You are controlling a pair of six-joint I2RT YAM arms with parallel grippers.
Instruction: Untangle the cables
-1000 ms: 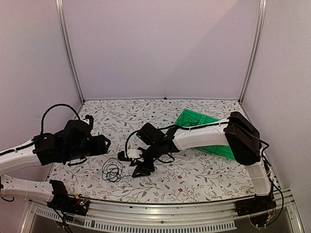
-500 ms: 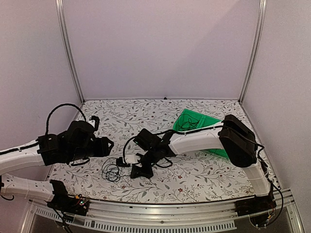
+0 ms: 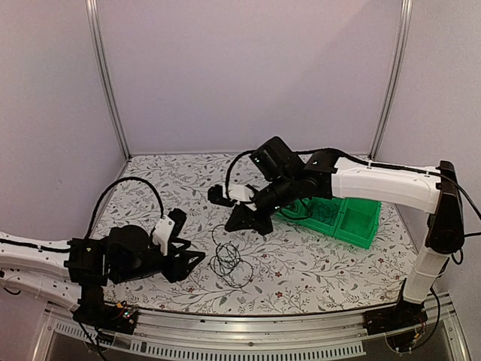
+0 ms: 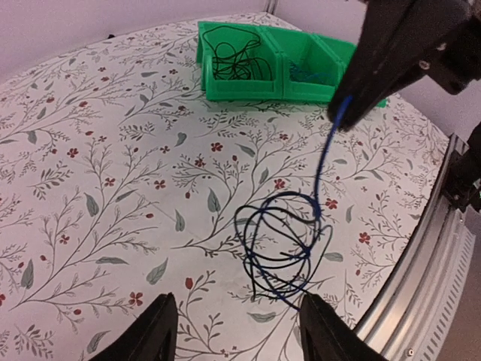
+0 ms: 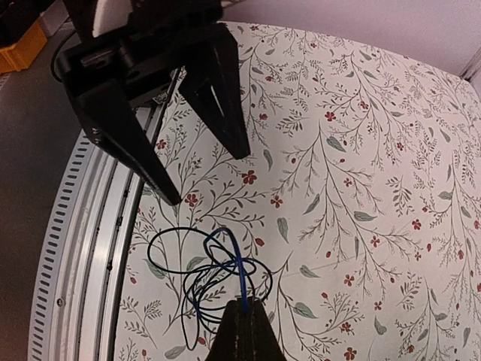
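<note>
The desk [image 3: 316, 278] carries the green bin [image 3: 353, 222] on its right side. Only the left wrist view shows you clearly a second coil [image 4: 233, 56] lying inside the bin's end compartment. The right end effector [image 5: 242, 312] hangs above the desk. The right wrist view shows its fingers pinched together on one strand. The left end effector [image 3: 188, 242] stands partly open, holding nothing. The cables [image 3: 228, 259] hang coiled above the desk between both.
</note>
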